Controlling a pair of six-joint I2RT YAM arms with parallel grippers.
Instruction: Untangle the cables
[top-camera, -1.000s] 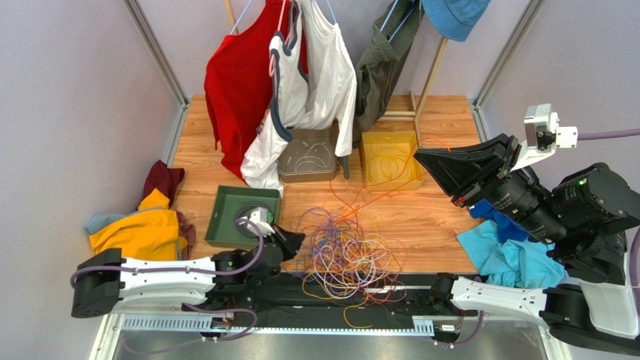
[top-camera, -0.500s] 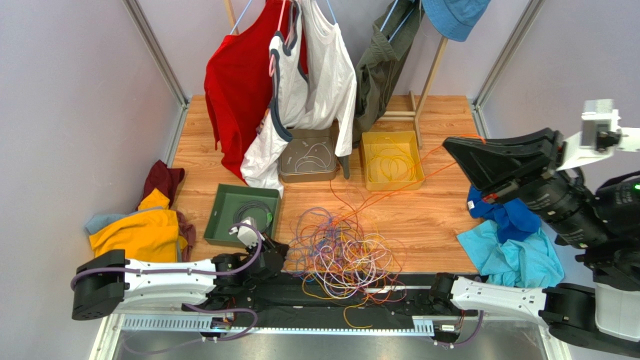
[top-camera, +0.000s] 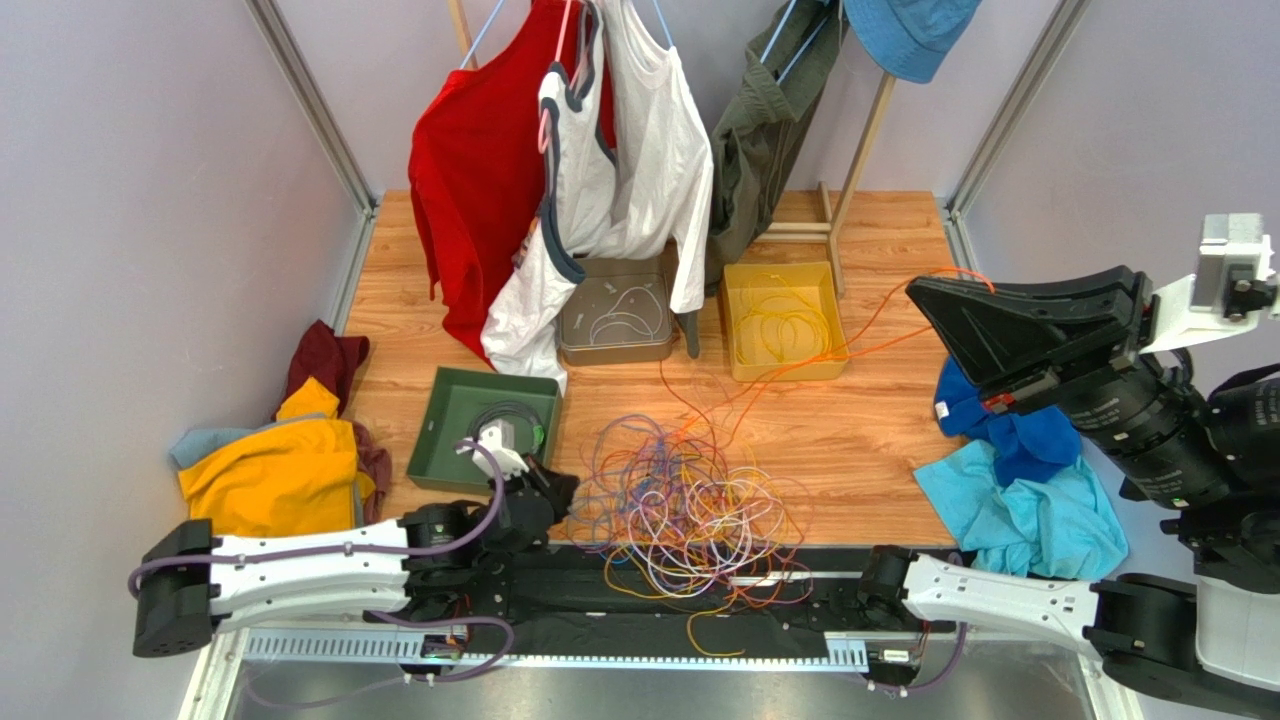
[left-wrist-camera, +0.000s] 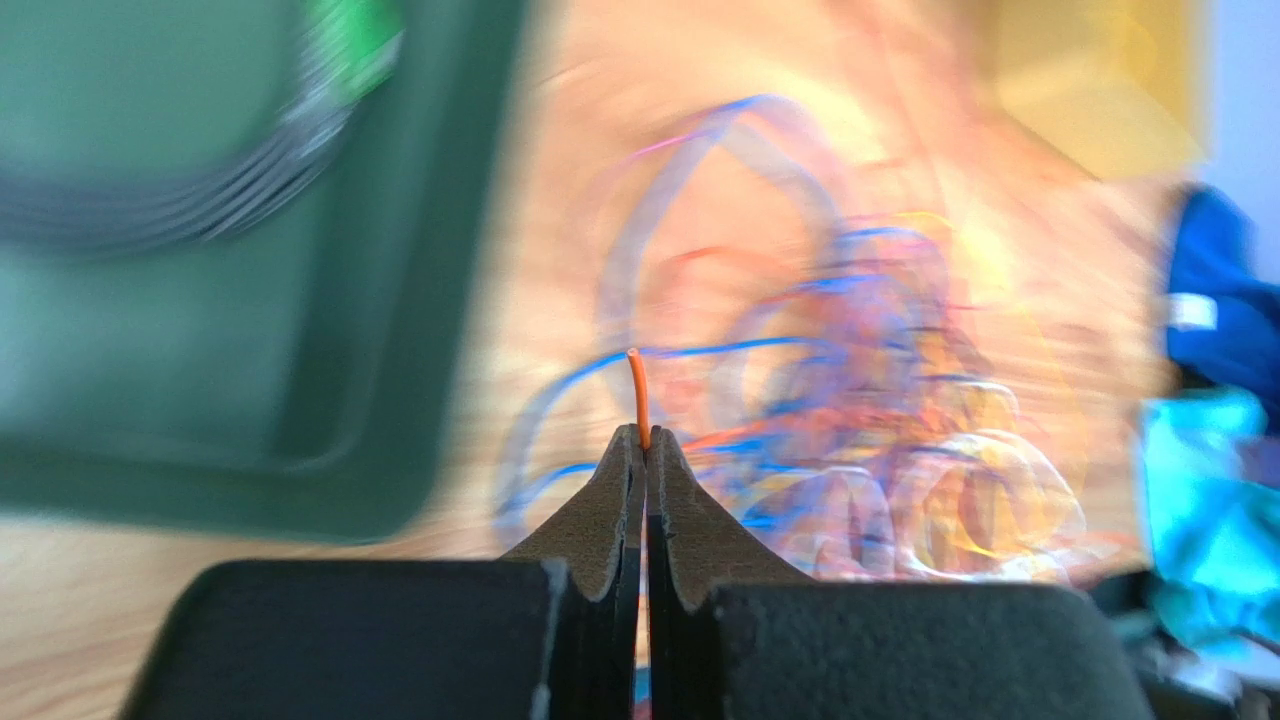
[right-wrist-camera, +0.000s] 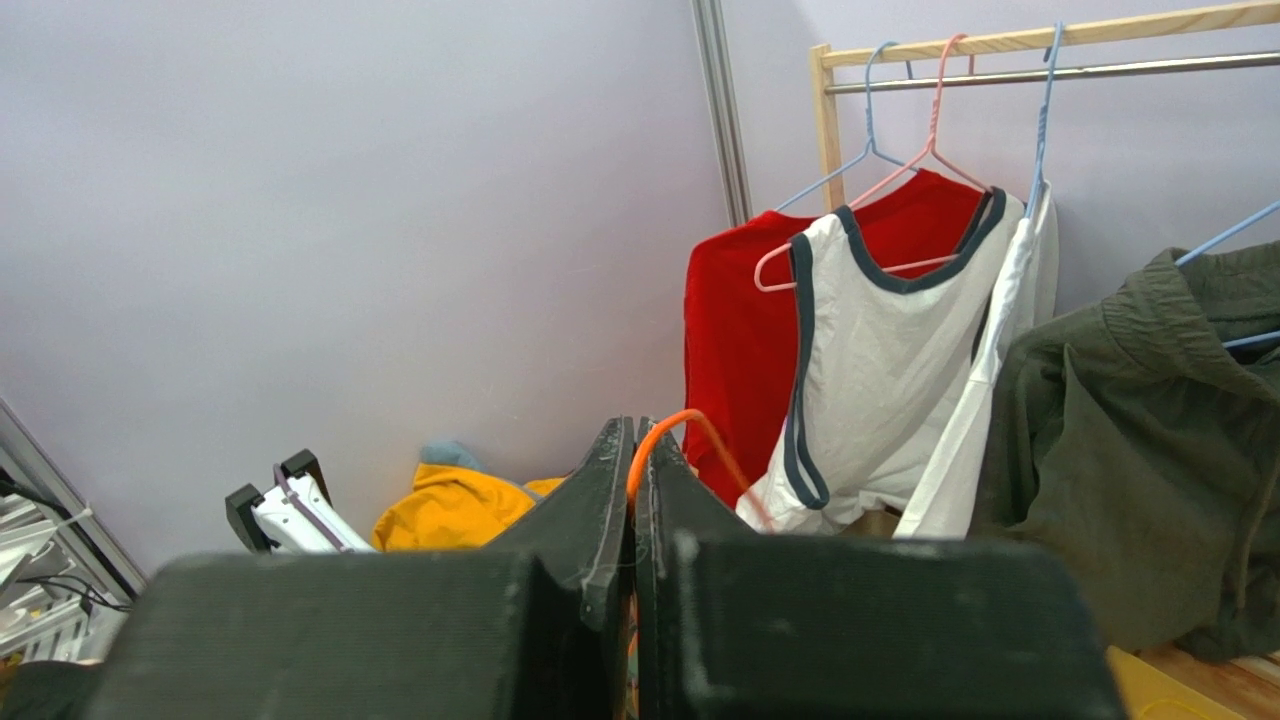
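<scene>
from above, the cables (top-camera: 684, 510) lie snarled on the table (top-camera: 872, 435) between the arms; one orange wire (top-camera: 842, 348) runs slack up to the raised right gripper (top-camera: 920, 290) — lifted, i judge, to draw it free. left wrist view: the left gripper (left-wrist-camera: 645, 444) is clamped on an orange wire end (left-wrist-camera: 637, 393), anchoring it. right wrist view: the right gripper (right-wrist-camera: 631, 443), jaws closed, pinches an orange strand (right-wrist-camera: 676, 432).
</scene>
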